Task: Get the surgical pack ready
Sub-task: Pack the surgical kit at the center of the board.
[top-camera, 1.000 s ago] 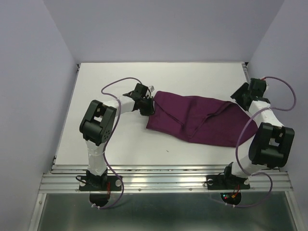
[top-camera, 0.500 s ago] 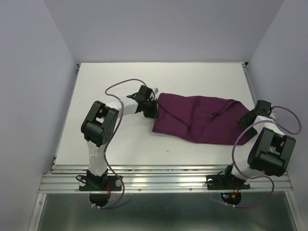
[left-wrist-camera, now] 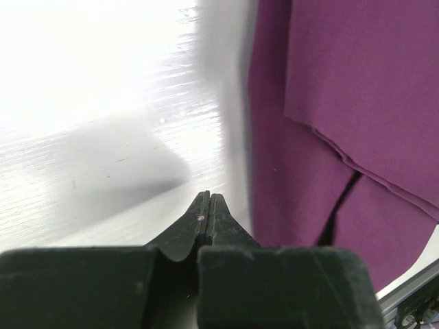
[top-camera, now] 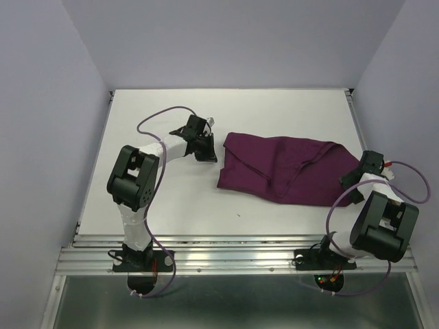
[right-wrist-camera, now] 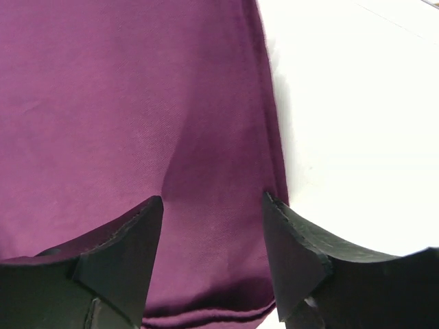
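Plum-purple cloth (top-camera: 281, 170) lies rumpled on the tabletop (top-camera: 171, 199) toward its right edge, looks soft and light, best pinched at a corner, left gripper (left-wrist-camera: 208, 204) pressed together, empty, just beside it, right gripper (right-wrist-camera: 212, 205) spread over its right hem.

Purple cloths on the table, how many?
1. The purple cloth lies crumpled at mid-table, its left edge just right of the shut left gripper, its right end under the open right gripper. Anything under its folds is hidden.
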Robot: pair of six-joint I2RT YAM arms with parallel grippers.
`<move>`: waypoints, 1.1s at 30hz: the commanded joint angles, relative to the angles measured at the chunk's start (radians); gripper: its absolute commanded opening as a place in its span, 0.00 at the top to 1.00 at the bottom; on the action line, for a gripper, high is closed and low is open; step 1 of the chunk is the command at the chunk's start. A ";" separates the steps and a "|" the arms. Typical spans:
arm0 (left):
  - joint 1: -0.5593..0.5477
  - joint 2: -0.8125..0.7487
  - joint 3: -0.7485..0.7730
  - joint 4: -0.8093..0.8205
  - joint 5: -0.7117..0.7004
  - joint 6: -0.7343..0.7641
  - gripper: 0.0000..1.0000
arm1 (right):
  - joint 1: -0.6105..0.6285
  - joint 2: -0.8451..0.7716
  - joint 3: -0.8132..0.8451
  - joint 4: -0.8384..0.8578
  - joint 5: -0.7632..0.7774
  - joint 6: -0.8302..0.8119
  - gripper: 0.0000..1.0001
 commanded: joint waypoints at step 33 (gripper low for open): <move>0.018 0.051 0.078 0.002 0.027 0.013 1.00 | 0.153 -0.078 0.112 0.226 -0.162 0.019 0.99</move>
